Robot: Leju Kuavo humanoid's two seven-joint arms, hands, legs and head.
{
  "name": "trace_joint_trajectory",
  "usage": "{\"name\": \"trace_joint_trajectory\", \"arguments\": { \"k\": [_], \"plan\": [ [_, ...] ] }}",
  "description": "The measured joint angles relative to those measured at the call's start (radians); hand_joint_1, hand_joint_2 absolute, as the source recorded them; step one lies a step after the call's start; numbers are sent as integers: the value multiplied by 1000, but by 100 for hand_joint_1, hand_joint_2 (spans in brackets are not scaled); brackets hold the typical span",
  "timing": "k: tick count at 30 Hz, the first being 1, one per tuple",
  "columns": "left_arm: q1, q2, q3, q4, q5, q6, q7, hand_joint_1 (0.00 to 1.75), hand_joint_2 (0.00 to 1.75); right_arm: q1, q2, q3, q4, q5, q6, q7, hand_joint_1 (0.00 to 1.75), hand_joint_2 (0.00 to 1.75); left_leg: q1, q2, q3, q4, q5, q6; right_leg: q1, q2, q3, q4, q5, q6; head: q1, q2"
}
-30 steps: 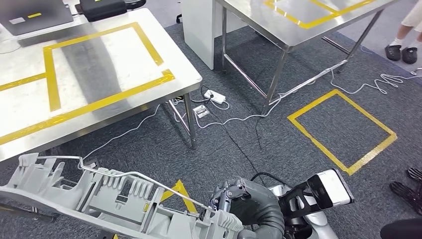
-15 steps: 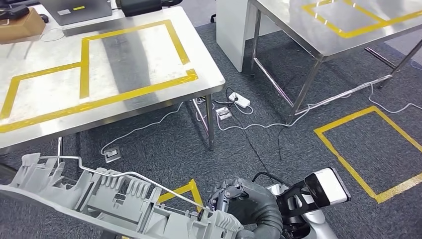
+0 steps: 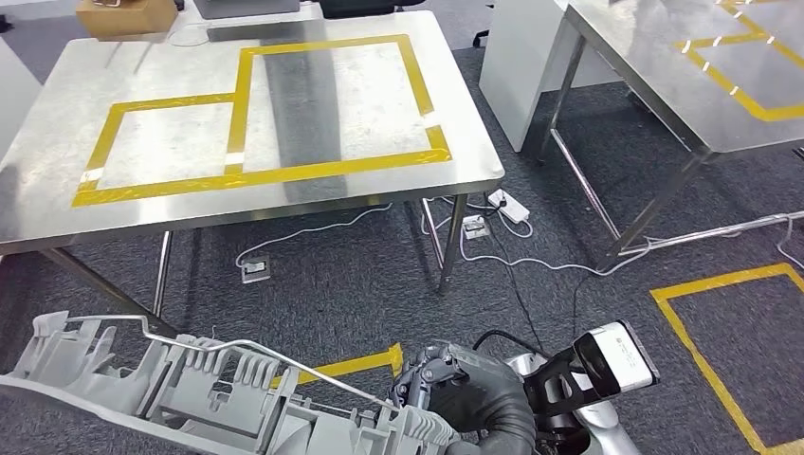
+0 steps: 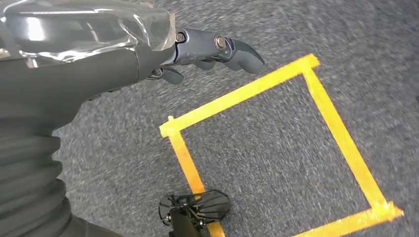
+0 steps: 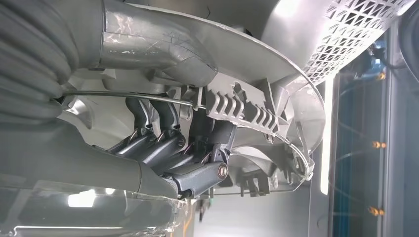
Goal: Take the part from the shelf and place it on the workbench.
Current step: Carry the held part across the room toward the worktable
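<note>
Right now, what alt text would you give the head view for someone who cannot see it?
The robot's right hand grips one end of a long grey ribbed plastic part, carried low across the bottom of the picture. Ahead stands a steel workbench marked with yellow tape rectangles, over dark carpet strewn with white cables; a second steel table stands to the right.

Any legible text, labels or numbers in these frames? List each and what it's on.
None legible.
Cardboard box on the workbench: no print can be made out.
Grey part held by the right hand: no markings can be made out.
Yellow tape on the workbench: plain outlines, no lettering.
</note>
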Motion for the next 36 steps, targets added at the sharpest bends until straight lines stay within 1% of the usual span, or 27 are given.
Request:
{"name": "trace_joint_trajectory", "arguments": {
  "k": [1,2,4,5,7,9,10,12,13,14,15,16,17,18,19,21,22,24,26,28,30,31,32,33,34,35,36],
  "plan": [
    [0,-2,2,2,-2,-3,0,0,175,0,-1,1,2,-2,1,1,175,175,0,-15,1,1,-1,-1,-2,2,-17,19,3,7,0,0],
    [0,-4,4,5,-4,-6,-1,0,175,0,-1,2,4,-3,1,2,175,175,1,-31,3,2,-2,-2,-4,4,-15,-3,23,17,0,0],
    [-1,-8,8,9,-7,-11,-2,0,175,-1,-1,3,5,-4,3,3,175,175,3,-60,6,6,-7,-9,-12,25,36,-137,90,38,0,0],
    [-1,-9,10,11,-8,-13,-3,0,175,-1,-1,3,6,-5,5,3,175,175,2,-73,5,10,-11,-15,-15,39,63,-199,117,41,0,0],
    [-1,-10,16,14,-8,-20,-6,0,175,-2,-1,4,8,-7,9,3,175,175,2,-91,0,15,-16,-26,-14,55,88,-258,140,31,0,0],
    [1,-9,22,19,-7,-32,-10,0,175,-3,0,6,10,-9,13,3,175,175,4,-98,-3,16,-19,-35,-12,43,91,-259,141,16,-1,0],
    [3,-9,24,21,-6,-38,-12,0,175,-4,1,7,11,-9,15,3,175,175,5,-87,-5,23,-24,-39,-14,39,94,-260,141,10,-1,0],
    [1,-7,29,24,-5,-45,-15,0,175,-5,3,7,11,-11,19,3,175,175,5,-38,-32,84,-59,-50,-18,29,102,-263,139,-4,-5,0],
    [-2,-7,32,25,-5,-47,-17,0,175,-5,3,8,12,-12,19,3,175,175,5,-8,-62,146,-87,-54,-14,24,105,-263,137,-9,-8,0],
    [-5,-6,34,26,-5,-48,-18,0,175,-5,3,8,13,-13,20,3,175,175,7,9,-98,216,-115,-58,-12,19,107,-263,135,-14,-9,0],
    [-6,-6,36,27,-4,-50,-19,0,175,-5,3,8,15,-14,20,3,175,175,8,17,-131,277,-133,-60,-9,14,108,-263,133,-16,-9,0],
    [-7,-7,37,28,-4,-52,-20,0,175,-5,3,8,17,-16,20,3,175,175,9,21,-151,309,-135,-60,-7,10,110,-263,131,-18,-9,0],
    [-7,-7,39,29,-4,-54,-22,0,175,-5,3,8,19,-19,20,4,175,175,10,22,-152,303,-119,-59,-5,8,112,-263,130,-19,-9,0],
    [-7,-7,42,31,-4,-55,-23,0,175,-4,3,8,21,-23,20,4,175,175,10,23,-131,254,-87,-54,-3,6,114,-263,128,-19,-9,0],
    [-7,-7,46,31,-5,-55,-24,0,175,-4,3,8,22,-27,20,6,175,175,8,24,-96,180,-50,-47,-1,5,118,-263,126,-19,-9,0],
    [-10,-6,53,34,-5,-55,-26,0,175,-5,5,8,24,-37,19,9,175,175,2,32,-35,59,-12,-30,3,4,122,-264,122,-16,-8,0],
    [-11,-5,55,36,-5,-53,-26,0,175,-5,7,9,26,-41,18,11,175,175,-3,35,-22,34,-11,-22,4,3,122,-265,121,-12,-8,0],
    [-13,-4,62,41,-5,-50,-27,0,175,-6,9,9,29,-46,17,14,175,175,-10,34,-19,26,-14,-13,5,1,123,-269,120,-3,-9,0],
    [-12,-5,68,44,-6,-48,-27,0,175,-6,10,9,31,-47,17,18,175,175,-4,31,-2,6,-7,-6,5,0,122,-262,114,5,-9,0],
    [-14,-8,70,46,-6,-47,-28,0,175,-6,10,8,32,-48,17,20,175,175,3,28,15,-14,2,1,4,2,88,-190,81,3,-6,0],
    [-16,-10,72,48,-6,-48,-28,0,175,-5,8,8,36,-48,17,20,175,175,2,24,17,-16,4,4,0,5,16,-57,34,2,-4,0],
    [-16,-11,72,49,-6,-48,-28,0,175,-3,8,8,39,-48,17,20,175,175,2,21,17,-15,3,4,-2,5,-14,-8,22,6,-4,0],
    [-16,-12,73,50,-6,-48,-28,0,175,-2,7,8,41,-48,16,20,175,175,2,18,17,-15,2,3,-5,5,-28,6,26,14,-4,0],
    [-16,-13,73,51,-6,-48,-28,0,175,-1,6,8,42,-49,16,21,175,175,2,14,17,-13,0,1,-8,5,-22,-21,46,25,-4,0],
    [-16,-14,74,52,-6,-48,-28,0,175,-1,6,8,43,-49,16,22,175,175,2,11,18,-11,-2,-3,-11,5,4,-85,77,36,-4,0],
    [-16,-16,75,53,-6,-48,-28,0,175,-2,6,8,44,-49,16,22,175,175,2,8,18,-8,-5,-7,-13,6,37,-162,109,43,-4,0],
    [-16,-16,76,54,-6,-48,-28,0,175,-2,6,8,44,-49,15,22,175,175,0,5,17,-3,-8,-12,-12,7,67,-223,133,43,-4,0]
  ]
}}
